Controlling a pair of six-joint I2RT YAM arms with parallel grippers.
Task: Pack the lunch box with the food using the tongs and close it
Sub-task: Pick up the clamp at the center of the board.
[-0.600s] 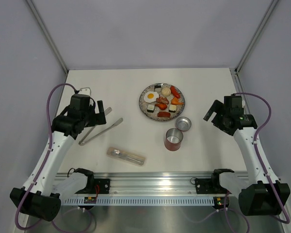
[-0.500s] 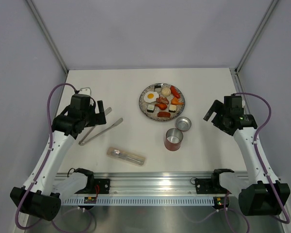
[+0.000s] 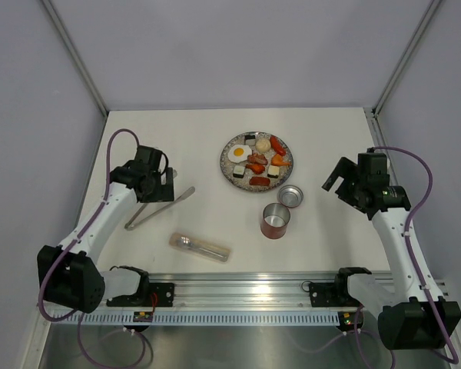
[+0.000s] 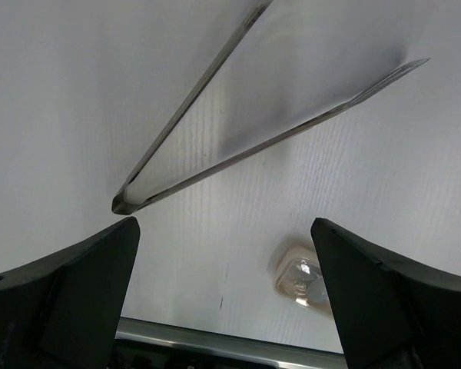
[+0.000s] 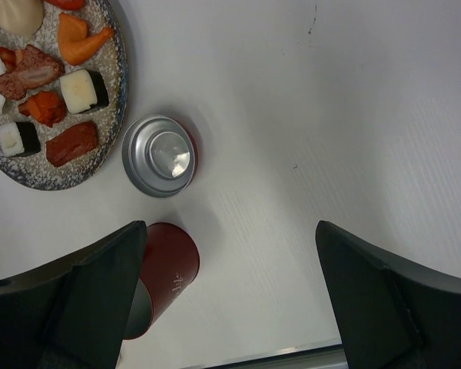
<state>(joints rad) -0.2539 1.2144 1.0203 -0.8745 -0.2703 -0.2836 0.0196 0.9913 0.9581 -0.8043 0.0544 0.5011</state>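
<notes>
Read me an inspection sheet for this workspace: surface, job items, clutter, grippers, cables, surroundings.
Surface: white table, no spills seen.
Job's things: red cylindrical metal lunch box upright and open; its round lid lies apart, silver side up; slim silver tongs lie flat; toy food pieces on a speckled grey plate.
Clutter: clear case holding cutlery.
Grippers: left gripper has its fingers open, empty, above the tongs' arms; right gripper open, empty.
Cables: purple cable loops at the left arm and right arm.
Surroundings: grey walls; metal rail at the near edge.

No text could be read; a faint pale marking on the lunch box (image 5: 171,267) side was illegible.
</notes>
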